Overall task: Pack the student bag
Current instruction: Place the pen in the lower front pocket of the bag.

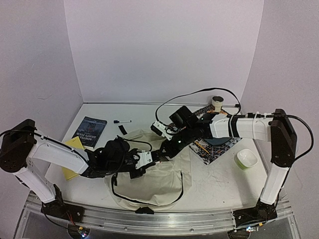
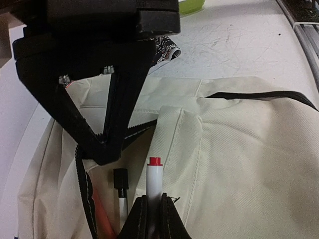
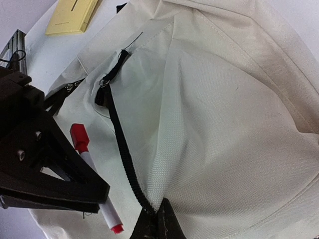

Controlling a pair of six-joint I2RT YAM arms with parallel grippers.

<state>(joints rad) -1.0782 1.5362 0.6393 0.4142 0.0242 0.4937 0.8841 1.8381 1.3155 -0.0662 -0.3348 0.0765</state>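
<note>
At table centre, near edge: student bag (image 1: 159,181) lies flat and slumped under both wrists.

Writing: the blue book (image 1: 89,131), far left, has pale cover lettering, too small to read. No legible mark on the bag or pens.

Materials/shapes:
- Bag: cream woven twill, soft and creased, with stitched seams. A black toothed zipper (image 3: 122,152) curves across the panel, with a metal ring and black pull at its upper end.
- Red-capped marker (image 2: 155,180): white round barrel, with red also at the tail end.
- Yellow pad (image 3: 72,15): flat rectangle, on the table (image 1: 209,184) beside the bag's left side.
- Patterned mat (image 1: 215,148): flat, multicoloured, to the right of the bag. A pale green bowl (image 1: 246,158) sits just past it.

Containers: the bag's zippered compartment gapes open. Inside lies a black-capped marker (image 2: 120,185), next to an orange-red strip I cannot identify. The bowl's contents cannot be made out.

End effectors:
- Left gripper (image 2: 151,204): clenched on the red-capped marker's barrel, tail end pointing away from the wrist, at the mouth of the opening.
- Right gripper (image 3: 157,211): pinched closed on the bag's zipper edge, pulling the fabric up into a ridge.
- The two grippers are close together over the bag.
</note>
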